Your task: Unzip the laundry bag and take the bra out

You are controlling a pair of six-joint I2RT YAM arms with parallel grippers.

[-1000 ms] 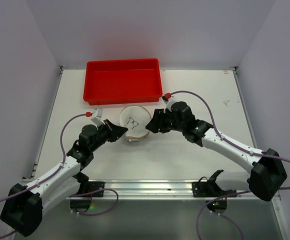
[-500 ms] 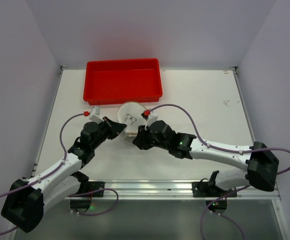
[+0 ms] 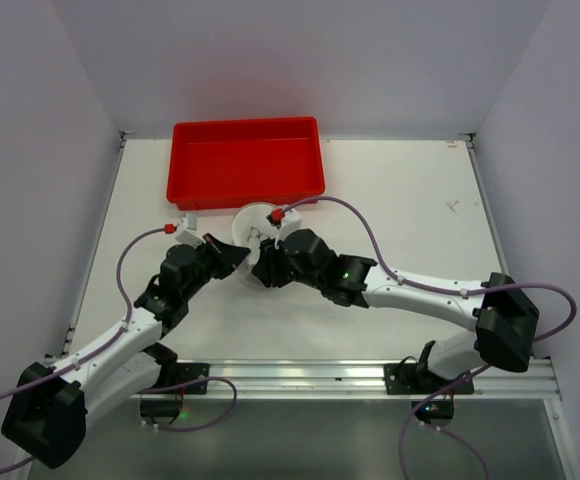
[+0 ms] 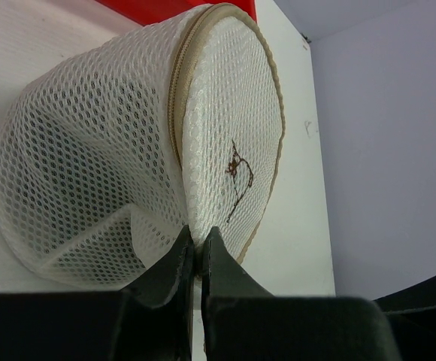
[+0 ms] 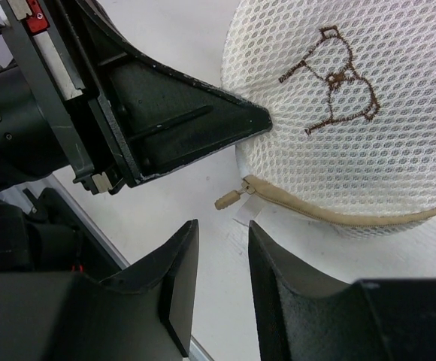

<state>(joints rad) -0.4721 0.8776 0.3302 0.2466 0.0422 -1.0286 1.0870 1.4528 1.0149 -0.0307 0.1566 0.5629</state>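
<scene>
The laundry bag (image 3: pixel 253 222) is a white mesh pod with a tan zipper, in front of the red tray. The bag (image 4: pixel 90 150) stands upright, its lid with the brown mark (image 4: pixel 237 177) facing up. My left gripper (image 4: pixel 198 247) is shut on a fold of the mesh at the bag's near edge; it also shows in the top view (image 3: pixel 244 257). My right gripper (image 5: pixel 222 235) is open, just short of the tan zipper pull (image 5: pixel 229 199), and not touching it. It sits at the bag's near side (image 3: pixel 265 268). The bra is hidden.
The red tray (image 3: pixel 245 160) stands right behind the bag; its corner shows in the left wrist view (image 4: pixel 165 7). My left gripper's body (image 5: pixel 143 105) lies close to the upper left of the right fingers. White table surface (image 3: pixel 410 190) stretches to the right.
My right gripper has swung from the bag's right side round to its near side, ending by the zipper pull. The left gripper keeps its hold; the bag has shifted slightly back.
</scene>
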